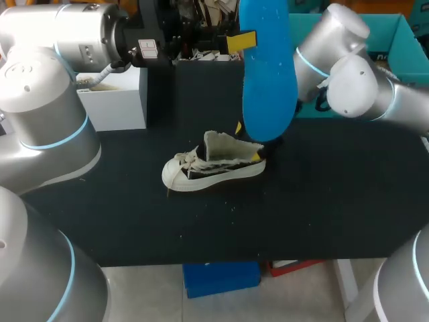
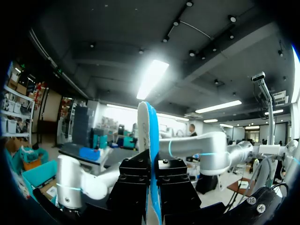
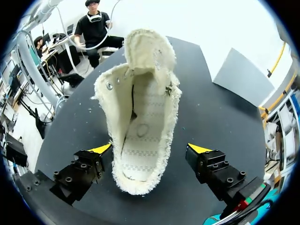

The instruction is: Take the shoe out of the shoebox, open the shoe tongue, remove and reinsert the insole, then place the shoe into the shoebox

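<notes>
Aloft, left end effector [image 2: 150,187] clamps insole [image 1: 268,74]; right end effector [image 3: 150,149] spread astride shoe [image 1: 213,163], well inside table [image 1: 335,201] edges.

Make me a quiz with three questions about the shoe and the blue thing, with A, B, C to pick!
1. Where is the shoe? A on the table; B in a box; C in the air.
2. What colour is the insole? A blue; B red; C green.
3. How is the right gripper? A open; B shut on the insole; C shut on a lace.
Answers: 1 A, it lies on the black table. 2 A, the left gripper holds it up, plainly blue. 3 A, its fingers stand apart beside the heel.
</notes>
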`<state>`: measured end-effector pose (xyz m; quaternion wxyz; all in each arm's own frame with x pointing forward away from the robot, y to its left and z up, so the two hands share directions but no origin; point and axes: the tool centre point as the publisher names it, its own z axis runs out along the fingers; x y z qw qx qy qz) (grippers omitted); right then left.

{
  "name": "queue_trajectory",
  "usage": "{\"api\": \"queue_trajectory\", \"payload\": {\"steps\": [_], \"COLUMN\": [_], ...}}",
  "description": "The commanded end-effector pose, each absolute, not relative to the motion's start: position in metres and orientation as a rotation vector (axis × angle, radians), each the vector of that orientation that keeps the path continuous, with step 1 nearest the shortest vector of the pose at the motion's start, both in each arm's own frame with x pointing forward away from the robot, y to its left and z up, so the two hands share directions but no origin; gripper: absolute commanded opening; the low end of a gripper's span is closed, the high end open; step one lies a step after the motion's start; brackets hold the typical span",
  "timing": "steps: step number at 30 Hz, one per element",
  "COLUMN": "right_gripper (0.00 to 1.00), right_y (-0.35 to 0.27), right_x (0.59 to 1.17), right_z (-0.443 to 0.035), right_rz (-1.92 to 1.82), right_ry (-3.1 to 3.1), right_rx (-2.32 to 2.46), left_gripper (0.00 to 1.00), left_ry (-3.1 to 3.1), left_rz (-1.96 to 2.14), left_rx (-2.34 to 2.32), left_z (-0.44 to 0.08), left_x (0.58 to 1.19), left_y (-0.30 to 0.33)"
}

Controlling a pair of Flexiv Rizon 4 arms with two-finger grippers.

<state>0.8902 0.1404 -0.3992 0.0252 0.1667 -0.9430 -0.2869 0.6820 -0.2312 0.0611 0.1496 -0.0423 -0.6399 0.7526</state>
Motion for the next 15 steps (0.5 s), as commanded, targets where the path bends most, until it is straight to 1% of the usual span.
{"api": "queue_trajectory", "payload": {"steps": [1, 15], "right_gripper": [1.00, 1.00], "right_y": [0.137, 0.137], "right_x": [0.885, 0.883], "right_z": [-0.409, -0.421], "right_rz": [-1.105, -1.247], "right_ry": [-2.840, -2.754], "right_rx": [0.490, 0.450], "left_gripper": [0.00, 0.00], "left_ry": [-1.839, -1.839], "left_rz": [2.168, 2.168], "left_rx": [-0.120, -0.120], "left_z": [0.061, 0.061], "left_x": [0.682, 0.682], "left_y": [-0.233, -0.233]}}
